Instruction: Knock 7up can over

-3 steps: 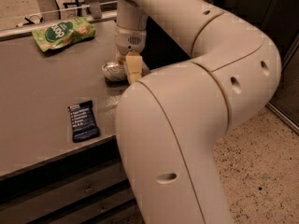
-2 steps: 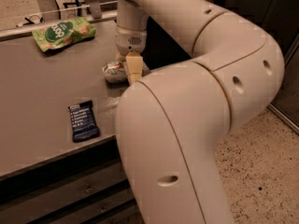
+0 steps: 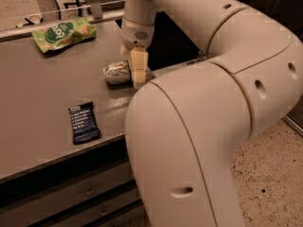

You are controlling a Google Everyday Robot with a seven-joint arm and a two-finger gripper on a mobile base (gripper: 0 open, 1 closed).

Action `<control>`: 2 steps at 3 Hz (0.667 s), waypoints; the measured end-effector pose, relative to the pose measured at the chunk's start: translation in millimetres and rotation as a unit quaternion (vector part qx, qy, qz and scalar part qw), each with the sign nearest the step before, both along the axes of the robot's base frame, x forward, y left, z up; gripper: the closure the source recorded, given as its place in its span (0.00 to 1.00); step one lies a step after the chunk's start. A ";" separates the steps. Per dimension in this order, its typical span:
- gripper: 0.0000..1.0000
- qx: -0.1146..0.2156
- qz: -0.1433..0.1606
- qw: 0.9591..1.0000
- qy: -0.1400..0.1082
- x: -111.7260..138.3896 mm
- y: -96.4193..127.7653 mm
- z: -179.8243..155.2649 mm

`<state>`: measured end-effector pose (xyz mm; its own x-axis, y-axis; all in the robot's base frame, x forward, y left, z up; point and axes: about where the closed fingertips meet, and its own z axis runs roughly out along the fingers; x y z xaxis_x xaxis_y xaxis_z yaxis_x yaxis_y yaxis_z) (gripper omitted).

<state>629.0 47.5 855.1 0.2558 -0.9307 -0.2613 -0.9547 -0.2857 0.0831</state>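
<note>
The 7up can [image 3: 117, 73] lies on its side on the grey table [image 3: 42, 93], its silver end facing left and its whitish-green body running right. My gripper [image 3: 138, 74] hangs from the white arm right beside the can's right end. One cream finger [image 3: 138, 68] shows in front of the can and touches or nearly touches it. The other finger is hidden behind it.
A green snack bag [image 3: 64, 33] lies at the table's far left. A dark blue wrapped bar [image 3: 84, 122] lies near the front edge. My arm's big white elbow [image 3: 199, 126] fills the right half of the view and hides the table's right side. Speckled floor [image 3: 270, 174] lies at the right.
The can still lies on its side in about the same spot. The gripper has stayed beside it with hardly any movement.
</note>
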 end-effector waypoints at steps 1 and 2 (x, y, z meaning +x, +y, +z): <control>0.00 0.080 -0.032 0.996 -0.033 3.3 -9.6 31.1; 0.00 0.194 -0.061 0.977 -0.059 4.8 -24.3 57.6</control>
<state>633.8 23.2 912.7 0.1980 -0.7931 -0.5760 -0.9802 -0.1570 -0.1208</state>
